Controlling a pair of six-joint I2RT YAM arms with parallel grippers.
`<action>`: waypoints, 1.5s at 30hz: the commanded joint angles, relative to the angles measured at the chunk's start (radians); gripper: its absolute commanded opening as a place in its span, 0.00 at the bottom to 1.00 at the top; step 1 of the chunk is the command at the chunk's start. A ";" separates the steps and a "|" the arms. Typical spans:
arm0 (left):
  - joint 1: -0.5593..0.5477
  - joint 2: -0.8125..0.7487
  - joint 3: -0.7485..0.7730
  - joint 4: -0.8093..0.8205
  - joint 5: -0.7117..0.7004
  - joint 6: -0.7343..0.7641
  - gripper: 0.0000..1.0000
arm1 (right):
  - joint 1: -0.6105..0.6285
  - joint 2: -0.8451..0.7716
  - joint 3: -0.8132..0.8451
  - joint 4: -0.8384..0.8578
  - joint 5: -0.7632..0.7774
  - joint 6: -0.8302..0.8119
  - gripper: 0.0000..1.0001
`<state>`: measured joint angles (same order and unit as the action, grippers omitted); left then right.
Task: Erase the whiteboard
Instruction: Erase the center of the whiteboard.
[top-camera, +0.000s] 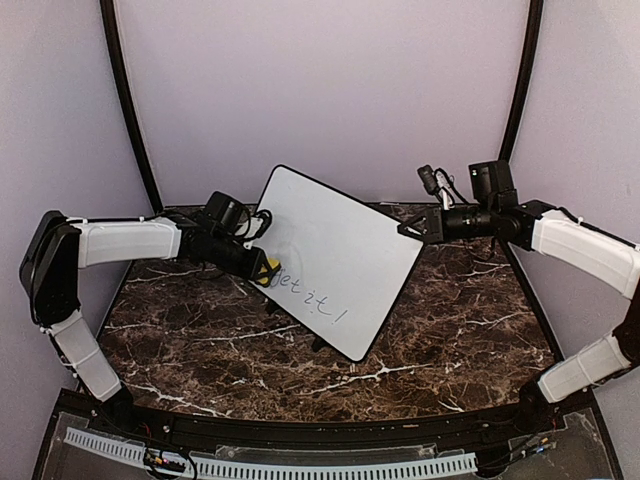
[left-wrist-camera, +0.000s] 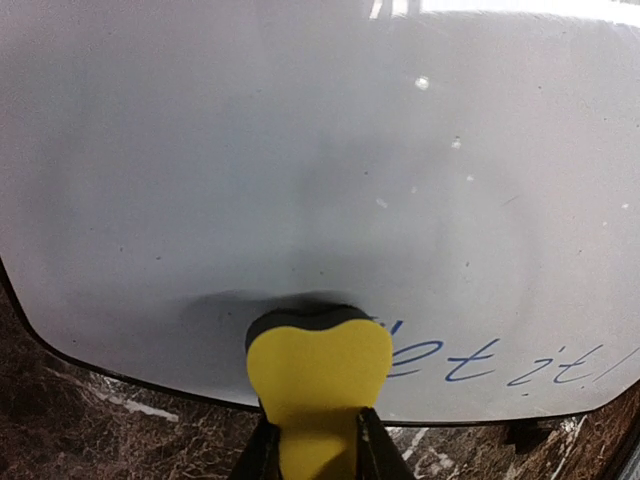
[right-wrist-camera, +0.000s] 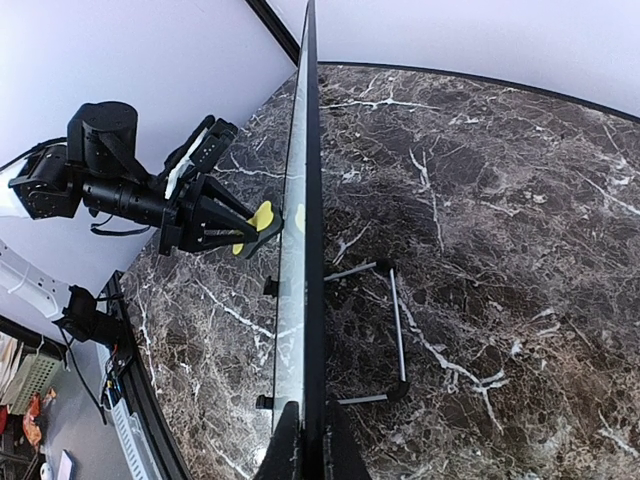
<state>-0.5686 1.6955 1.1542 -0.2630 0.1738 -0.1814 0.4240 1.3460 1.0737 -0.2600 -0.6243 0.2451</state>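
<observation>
The whiteboard (top-camera: 345, 240) stands tilted on the marble table, with blue handwriting (top-camera: 310, 298) along its lower edge. My left gripper (top-camera: 258, 268) is shut on a yellow eraser (top-camera: 270, 272) whose dark face presses against the board's lower left. In the left wrist view the eraser (left-wrist-camera: 318, 375) sits between my fingers (left-wrist-camera: 262, 452), just left of the blue handwriting (left-wrist-camera: 500, 362) on the whiteboard (left-wrist-camera: 300, 150). My right gripper (top-camera: 410, 231) is shut on the board's right edge. The right wrist view shows the whiteboard (right-wrist-camera: 313, 200) edge-on, pinched by my right gripper (right-wrist-camera: 310, 435).
A wire stand (right-wrist-camera: 397, 335) props the board from behind on the dark marble table (top-camera: 200, 340). Small black feet (right-wrist-camera: 268, 287) stick out at the board's front. Curved black poles (top-camera: 125, 100) and lilac walls close in the back. The table's front rail (top-camera: 300, 465) runs along the near edge.
</observation>
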 joint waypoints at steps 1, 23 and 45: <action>0.011 -0.074 -0.008 -0.024 -0.073 0.053 0.02 | 0.000 0.023 0.034 -0.032 -0.012 -0.106 0.00; 0.021 -0.037 -0.018 0.014 0.046 0.137 0.02 | -0.013 0.030 0.020 -0.001 -0.057 -0.096 0.00; 0.020 0.056 -0.112 -0.048 0.019 0.036 0.00 | -0.013 0.019 0.002 0.015 -0.066 -0.095 0.00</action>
<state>-0.5522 1.7161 1.0939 -0.2646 0.1909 -0.1162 0.3988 1.3766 1.0935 -0.2752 -0.6651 0.2459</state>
